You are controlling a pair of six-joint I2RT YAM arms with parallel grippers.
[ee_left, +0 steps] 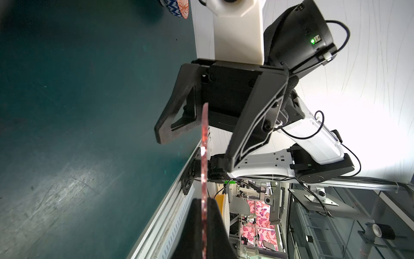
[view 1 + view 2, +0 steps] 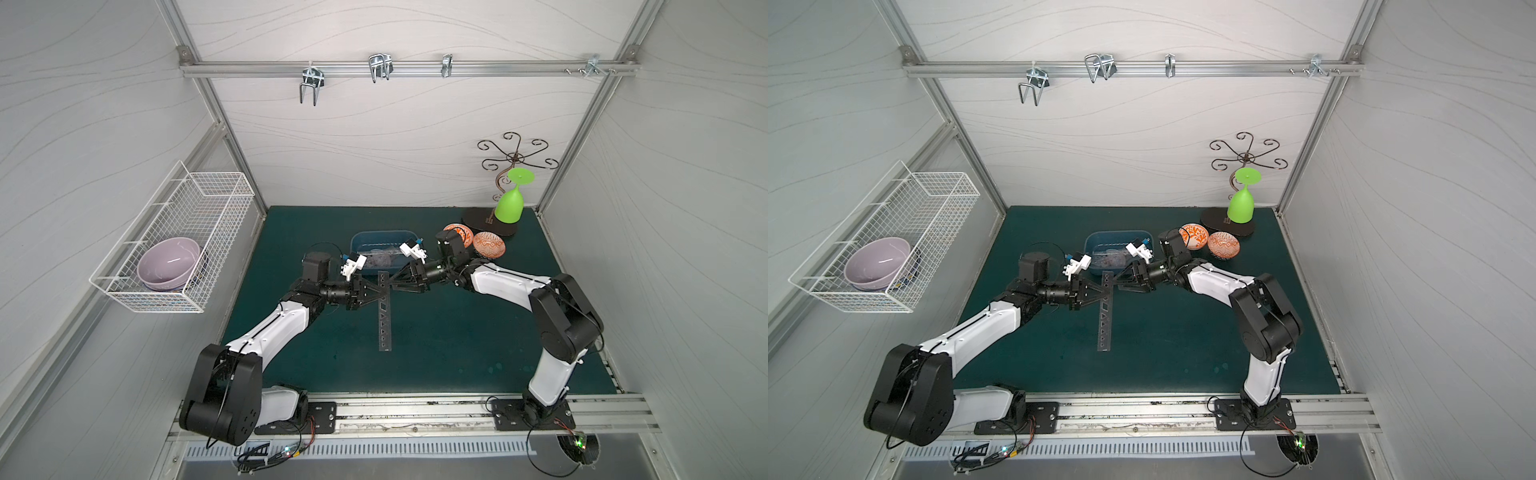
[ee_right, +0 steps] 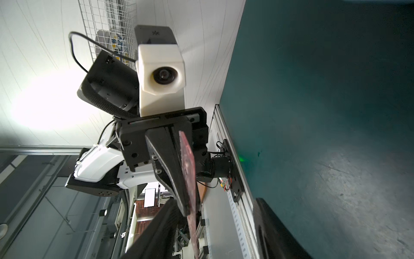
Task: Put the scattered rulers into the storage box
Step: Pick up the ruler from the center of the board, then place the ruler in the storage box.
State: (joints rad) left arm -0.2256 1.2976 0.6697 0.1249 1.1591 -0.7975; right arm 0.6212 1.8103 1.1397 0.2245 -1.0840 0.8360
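The left gripper (image 2: 380,294) was clamped on the stencil ruler (image 2: 384,324) just in front of the storage box (image 2: 376,237). The right gripper (image 2: 394,281) stood apart astride it (no hold). If the left let go early, the ruler could fall short of the box.

I see a dark green bench (image 2: 415,365). On it sit a blue box (image 2: 361,243), two orange bowls (image 2: 489,244) and a black stand (image 2: 478,218).
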